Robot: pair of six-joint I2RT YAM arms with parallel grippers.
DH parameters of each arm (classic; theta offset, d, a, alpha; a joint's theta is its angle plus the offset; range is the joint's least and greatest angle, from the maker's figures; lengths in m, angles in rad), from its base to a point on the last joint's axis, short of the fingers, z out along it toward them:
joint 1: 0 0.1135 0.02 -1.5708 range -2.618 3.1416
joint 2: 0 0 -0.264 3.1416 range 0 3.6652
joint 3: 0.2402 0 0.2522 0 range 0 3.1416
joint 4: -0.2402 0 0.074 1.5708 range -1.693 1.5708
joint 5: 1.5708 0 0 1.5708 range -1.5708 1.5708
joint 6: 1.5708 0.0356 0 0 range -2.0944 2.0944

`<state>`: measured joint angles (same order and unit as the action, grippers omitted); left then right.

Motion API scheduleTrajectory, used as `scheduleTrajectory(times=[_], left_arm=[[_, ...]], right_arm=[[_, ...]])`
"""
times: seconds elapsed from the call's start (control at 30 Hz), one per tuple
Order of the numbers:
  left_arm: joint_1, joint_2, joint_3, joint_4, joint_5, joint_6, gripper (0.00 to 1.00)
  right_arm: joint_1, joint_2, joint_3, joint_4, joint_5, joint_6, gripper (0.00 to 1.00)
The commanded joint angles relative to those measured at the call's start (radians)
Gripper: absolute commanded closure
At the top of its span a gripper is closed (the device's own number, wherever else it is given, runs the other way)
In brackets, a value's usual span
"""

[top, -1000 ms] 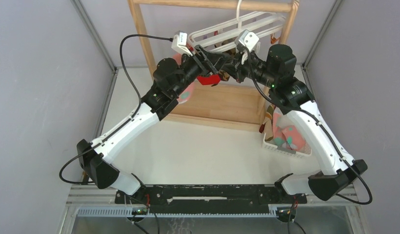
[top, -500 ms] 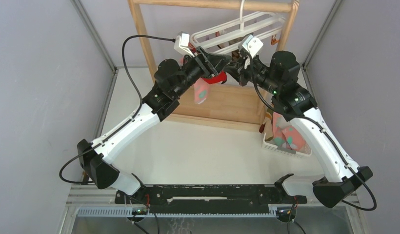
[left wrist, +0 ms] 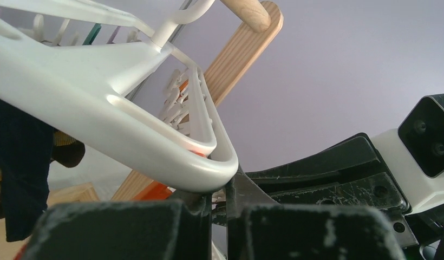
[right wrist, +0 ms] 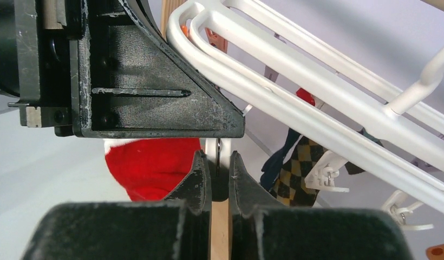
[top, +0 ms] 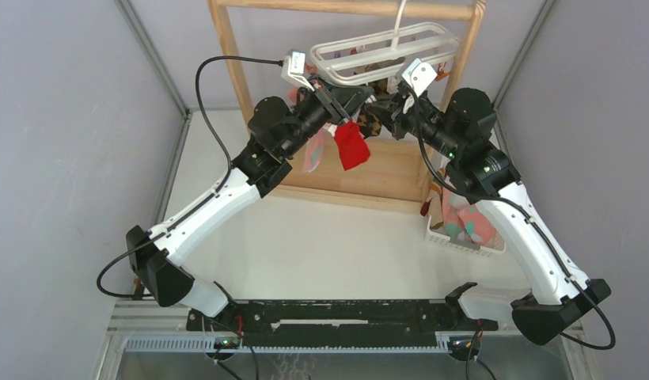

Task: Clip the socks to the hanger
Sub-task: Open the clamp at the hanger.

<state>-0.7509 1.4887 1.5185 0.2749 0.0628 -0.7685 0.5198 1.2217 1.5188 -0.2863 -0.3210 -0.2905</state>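
The white hanger (top: 385,49) hangs by its hook from the wooden rack's top bar. A red sock (top: 351,145) with a white cuff dangles straight down just under my left gripper (top: 342,112), whose jaws stand shut below the hanger's corner (left wrist: 155,146). The left wrist view does not show whether the cuff is pinched between those jaws (left wrist: 219,192). My right gripper (top: 374,109) faces it, shut on a small white clip (right wrist: 217,154) with a metal ring; the red sock (right wrist: 149,165) hangs beside that clip. A dark blue and checkered sock (right wrist: 290,165) hangs clipped further along.
The tall wooden rack (top: 234,67) stands on a wooden base (top: 377,170) at the back. A pink sock with teal dots (top: 312,152) hangs behind my left arm. A white slatted basket (top: 436,236) at the right holds more socks (top: 468,220).
My left jaws have stayed shut. The red sock dropped from a bunch between the grippers and now hangs free. The hanger swung up and levelled, and the right arm shifted right.
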Motion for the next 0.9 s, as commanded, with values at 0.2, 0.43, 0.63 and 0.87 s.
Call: scheduleTrajectory(times=[0.2, 0.43, 0.63, 0.87], left_arm=[[0.034, 0.026, 0.054, 0.06, -0.07, -0.029, 1.0], [0.034, 0.035, 0.056, 0.056, -0.03, -0.031, 1.0], [0.034, 0.045, 0.048, 0.04, -0.012, -0.017, 1.0], [0.033, 0.06, 0.04, 0.053, 0.047, -0.039, 1.0]], right_arm=[[0.024, -0.132, -0.084, -0.041, 0.022, 0.034, 0.74], [-0.051, -0.235, -0.157, -0.047, 0.059, 0.068, 0.3], [-0.11, -0.363, -0.294, -0.094, 0.212, 0.148, 0.29], [-0.178, -0.29, -0.41, -0.263, 0.564, 0.328, 0.3]])
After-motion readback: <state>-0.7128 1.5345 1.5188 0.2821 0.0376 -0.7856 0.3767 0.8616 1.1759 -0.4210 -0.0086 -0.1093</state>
